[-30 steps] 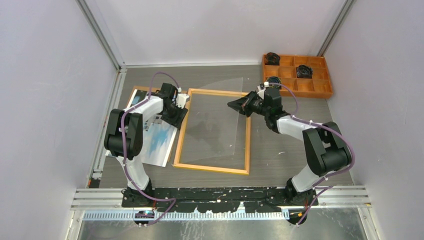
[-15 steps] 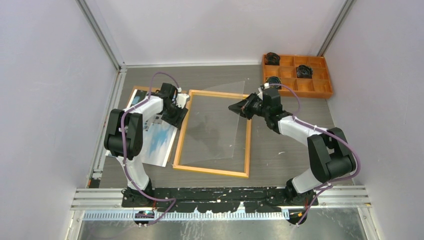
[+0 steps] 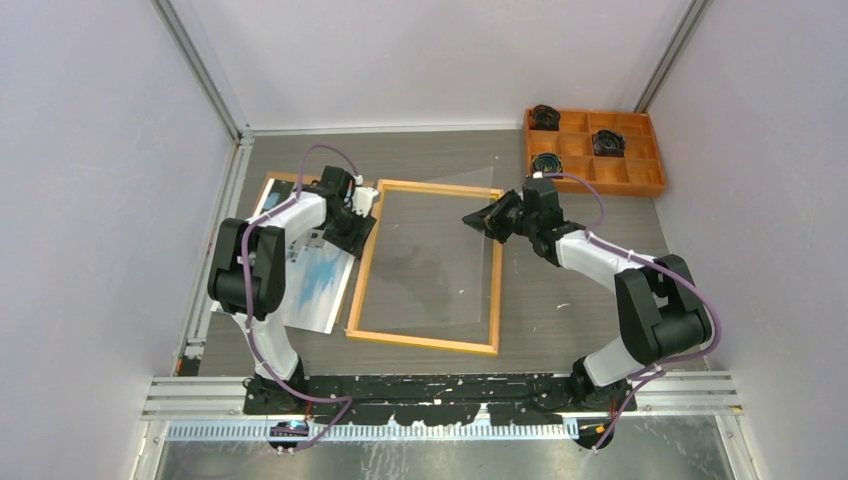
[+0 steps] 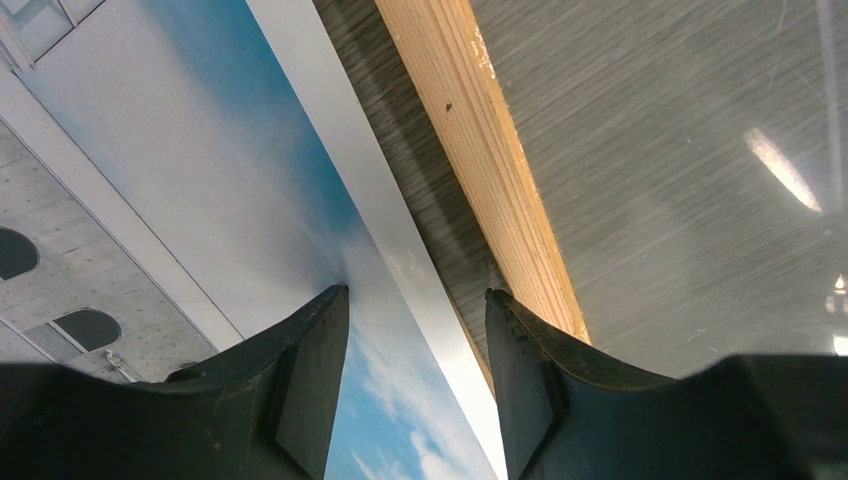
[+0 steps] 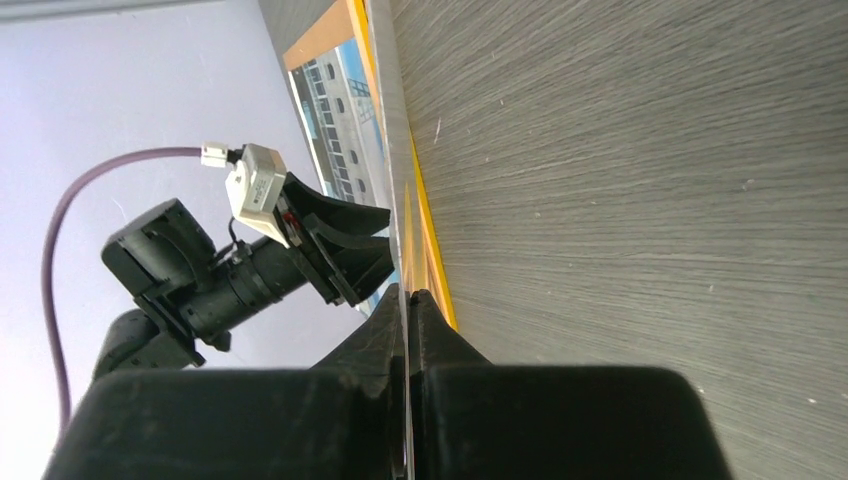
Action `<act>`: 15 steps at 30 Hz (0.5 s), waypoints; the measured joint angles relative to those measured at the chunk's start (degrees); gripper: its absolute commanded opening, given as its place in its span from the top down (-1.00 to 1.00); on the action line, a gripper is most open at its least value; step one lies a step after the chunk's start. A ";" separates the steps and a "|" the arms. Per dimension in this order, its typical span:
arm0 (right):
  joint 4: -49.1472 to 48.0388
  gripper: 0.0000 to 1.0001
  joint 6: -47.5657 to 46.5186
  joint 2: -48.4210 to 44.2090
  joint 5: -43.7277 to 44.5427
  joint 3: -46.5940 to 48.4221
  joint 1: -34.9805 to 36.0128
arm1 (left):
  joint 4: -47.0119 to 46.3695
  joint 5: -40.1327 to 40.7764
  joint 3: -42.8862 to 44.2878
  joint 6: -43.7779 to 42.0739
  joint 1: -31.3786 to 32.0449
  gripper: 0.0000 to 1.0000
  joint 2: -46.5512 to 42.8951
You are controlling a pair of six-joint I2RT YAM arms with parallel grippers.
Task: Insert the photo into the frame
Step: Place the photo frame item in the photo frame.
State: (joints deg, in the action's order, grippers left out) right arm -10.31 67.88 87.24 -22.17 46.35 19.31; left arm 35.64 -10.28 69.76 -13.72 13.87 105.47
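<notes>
1. Nearest the arm bases, the large rectangular picture frame (image 3: pixel 420 340), light wood on its upturned side with a yellow edge beneath, lies flat on the grey bench (image 3: pixel 560 300).
2. The large paper photo (image 3: pixel 315 285) of a pale building under blue sky lies image up just left of the frame and outside it. I judge the photo step has not begun.
3. The left pincer (image 4: pixel 415 300) is released. Its fingers stand apart above the photo's white margin and the frame's left rail, grasping nothing.
4. The right pincer (image 5: pixel 408 300) is clenched on one edge of the clear transparent sheet (image 3: pixel 430 260). The sheet spreads over the frame's opening with its far right corner jutting past the far rail.
5. Risk: the sheet is pinched at one thin edge only. It could bow or slide in the grip and end up lying on a rail rather than inside the opening.
6. Risk: dragging the sheet to line it up could shove the loose frame, since nothing pins it down. The left fingers, so close to the rail, could knock it as well.
7. Risk: the photo faces up, so laying it in as it lies would likely show its blank back through the front.
8. Farthest off sits the orange compartment tray (image 3: pixel 630 188), well apart from the work.
</notes>
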 measured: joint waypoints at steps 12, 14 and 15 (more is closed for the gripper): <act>0.59 0.99 8.26 0.52 1.49 0.92 0.96 | -0.31 -0.02 -0.33 -0.07 0.00 -0.07 -0.24; 0.90 0.99 8.66 0.48 2.10 0.94 1.11 | -0.33 0.00 -0.35 -0.07 0.00 -0.07 -0.26; 1.16 0.99 8.66 0.48 2.27 1.03 1.18 | -0.33 0.00 -0.35 -0.07 0.00 -0.07 -0.26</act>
State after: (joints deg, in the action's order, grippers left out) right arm -9.15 76.53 87.72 -19.90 47.37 20.49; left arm 35.31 -10.28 69.41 -13.78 13.87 105.21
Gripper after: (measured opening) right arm 0.039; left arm 0.535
